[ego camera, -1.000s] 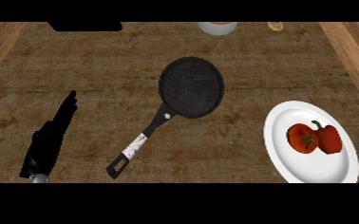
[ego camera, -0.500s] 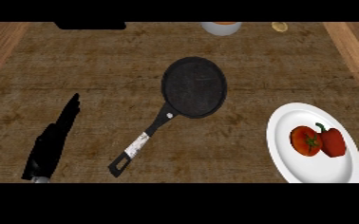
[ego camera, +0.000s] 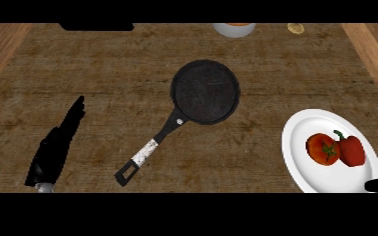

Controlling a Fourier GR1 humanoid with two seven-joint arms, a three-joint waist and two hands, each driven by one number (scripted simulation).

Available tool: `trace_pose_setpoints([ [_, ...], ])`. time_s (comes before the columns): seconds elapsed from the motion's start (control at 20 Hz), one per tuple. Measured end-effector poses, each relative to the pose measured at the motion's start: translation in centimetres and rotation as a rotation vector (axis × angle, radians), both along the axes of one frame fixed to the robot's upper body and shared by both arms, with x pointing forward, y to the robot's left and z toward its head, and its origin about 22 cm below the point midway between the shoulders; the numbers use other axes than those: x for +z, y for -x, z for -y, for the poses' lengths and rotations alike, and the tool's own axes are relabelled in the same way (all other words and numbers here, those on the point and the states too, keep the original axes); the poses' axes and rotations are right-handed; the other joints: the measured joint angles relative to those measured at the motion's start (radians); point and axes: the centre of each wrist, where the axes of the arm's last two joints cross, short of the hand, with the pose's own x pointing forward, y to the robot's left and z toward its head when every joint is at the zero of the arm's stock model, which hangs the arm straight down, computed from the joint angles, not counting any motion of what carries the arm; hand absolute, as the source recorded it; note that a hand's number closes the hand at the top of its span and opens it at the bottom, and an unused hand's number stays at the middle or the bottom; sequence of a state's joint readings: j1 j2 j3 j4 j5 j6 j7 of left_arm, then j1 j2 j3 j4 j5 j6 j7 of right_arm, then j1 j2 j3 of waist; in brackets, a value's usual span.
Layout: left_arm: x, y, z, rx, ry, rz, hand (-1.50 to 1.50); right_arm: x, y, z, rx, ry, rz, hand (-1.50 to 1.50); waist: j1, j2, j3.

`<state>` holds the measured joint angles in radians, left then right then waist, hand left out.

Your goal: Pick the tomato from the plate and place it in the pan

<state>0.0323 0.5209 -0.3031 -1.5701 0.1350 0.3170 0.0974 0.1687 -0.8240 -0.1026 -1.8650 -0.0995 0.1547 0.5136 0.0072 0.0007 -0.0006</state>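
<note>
**Tomato on the plate, pan bare**

The left hand [ego camera: 57, 147] rests with fingers straight. Far to its right, the tomato [ego camera: 323, 149] sits on the white plate [ego camera: 306, 167] beside a red pepper [ego camera: 352, 150]. Between them, farther off, lies the pan [ego camera: 206, 92]

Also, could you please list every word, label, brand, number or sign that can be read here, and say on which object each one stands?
None: no readable text shows in the head view.
Pan: no marking; the pale band on its handle is plain.
Plate, tomato and the red pepper beside it: no label.
Cup and small yellow item at the far edge: nothing legible.
Counter: only wood grain.
</note>
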Motion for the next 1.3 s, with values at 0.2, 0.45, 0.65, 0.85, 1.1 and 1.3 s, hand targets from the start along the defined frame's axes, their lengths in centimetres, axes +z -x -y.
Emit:
trace_pose_setpoints([
  [0.2, -0.5, -0.3, 0.4, 0.001, 0.0, 0.003, 0.0, 0.7, -1.2, -1.2, 0.026, 0.067, -0.102, -1.5, 0.0, 0.001, 0.0],
  [0.45, 0.0, -0.3, 0.7, 0.001, 0.004, -0.005, 0.0, 0.6, -2.4, -2.7, 0.042, 0.118, -0.208, -1.5, 0.0, 0.0, 0.0],
  [0.65, -0.6, 0.1, 0.2, 0.002, 0.007, -0.002, 0.0, 0.0, -3.2, -4.1, 0.05, 0.129, -0.251, -1.5, -0.002, -0.001, 0.0],
  [0.85, -0.3, -0.4, 0.1, -0.001, -0.001, -0.001, 0.0, -1.3, -3.7, -4.8, 0.062, 0.147, -0.283, -1.5, -0.004, -0.001, 0.0],
  [1.1, -0.6, -0.2, 0.2, 0.003, -0.003, -0.007, 0.0, -2.2, -3.5, -5.5, 0.054, 0.188, -0.345, -1.5, -0.006, -0.001, 0.0],
  [1.3, -0.4, -0.2, 0.2, 0.005, 0.0, -0.002, 0.0, -2.7, -3.8, -5.8, 0.039, 0.198, -0.355, -1.5, -0.006, -0.001, 0.001],
])
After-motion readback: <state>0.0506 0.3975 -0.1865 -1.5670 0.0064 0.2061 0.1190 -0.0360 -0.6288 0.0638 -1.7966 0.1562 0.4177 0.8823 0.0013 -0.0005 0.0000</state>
